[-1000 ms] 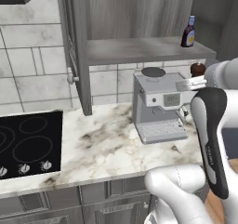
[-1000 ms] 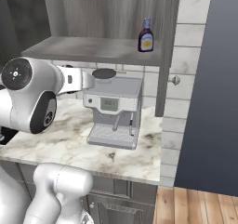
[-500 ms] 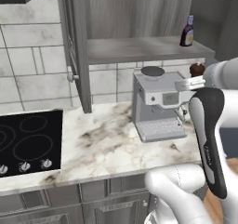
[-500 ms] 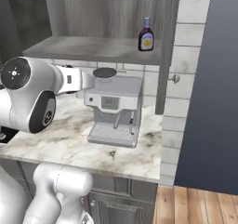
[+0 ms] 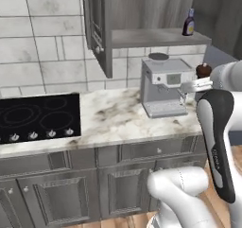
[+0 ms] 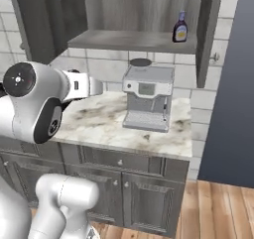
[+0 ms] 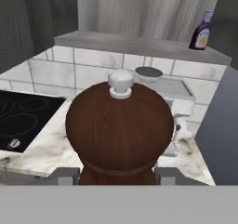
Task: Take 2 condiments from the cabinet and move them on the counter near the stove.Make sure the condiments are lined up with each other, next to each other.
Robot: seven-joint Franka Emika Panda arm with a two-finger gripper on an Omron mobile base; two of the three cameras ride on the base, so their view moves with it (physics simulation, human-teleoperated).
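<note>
Clearly the hand [image 7: 119,179] has a grip on the dark red-brown shaker [image 7: 120,132]: in the hand view the round brown body with its small white knob sits between the two fingers, which stand partly apart and press on its sides. In the left base view the shaker [image 5: 203,70] shows at the end of the arm, in the air to the right of the steel coffee machine [image 5: 163,87] and above the right end of the marble tabletop [image 5: 113,116]. The second condiment, the slim dark bottle [image 7: 201,31], stands upright on the cabinet shelf [image 7: 139,44], higher than the hand and well apart from it, beyond and to the right. The black stove [image 7: 23,118] lies lower and to the left of the hand, past the coffee machine.
</note>
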